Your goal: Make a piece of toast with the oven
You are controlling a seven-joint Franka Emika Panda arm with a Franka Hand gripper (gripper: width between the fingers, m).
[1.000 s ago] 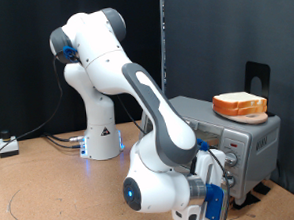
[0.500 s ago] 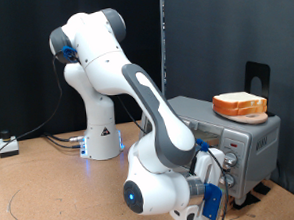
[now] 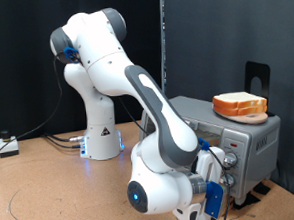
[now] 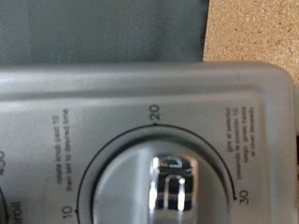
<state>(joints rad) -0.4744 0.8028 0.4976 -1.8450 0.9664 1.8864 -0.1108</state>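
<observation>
- Low at the oven's front, toward the exterior view's bottom right, the pincer (image 3: 218, 189) sits pressed up close to the control panel; the arm's bulky wrist hides its fingers, so I cannot tell whether it is open or closed.
- Filling the wrist view is a round timer knob (image 4: 161, 187) with a shiny chrome grip bar, ringed by a dial marked 10, 20 and 30. Being framed this tightly suggests the hand is lined up on that knob, most likely because the work in hand is setting the time. No fingers show in this view, so actual contact cannot be confirmed.
- On the brown table (image 3: 51, 186) stands the oven (image 3: 244, 144), a small silver-grey box, with a second knob visible on its front beside the arm.
- Atop the oven's roof rests a pile of bread slices (image 3: 239, 105), orange-tan crust outward, kept well clear of the door and controls.
- Whether the piece of toast is inside cannot be seen: the arm blocks the door and rack, and no single loose slice is visible anywhere.
- Behind the oven stands a dark upright bracket (image 3: 256, 78) near the black backdrop.
</observation>
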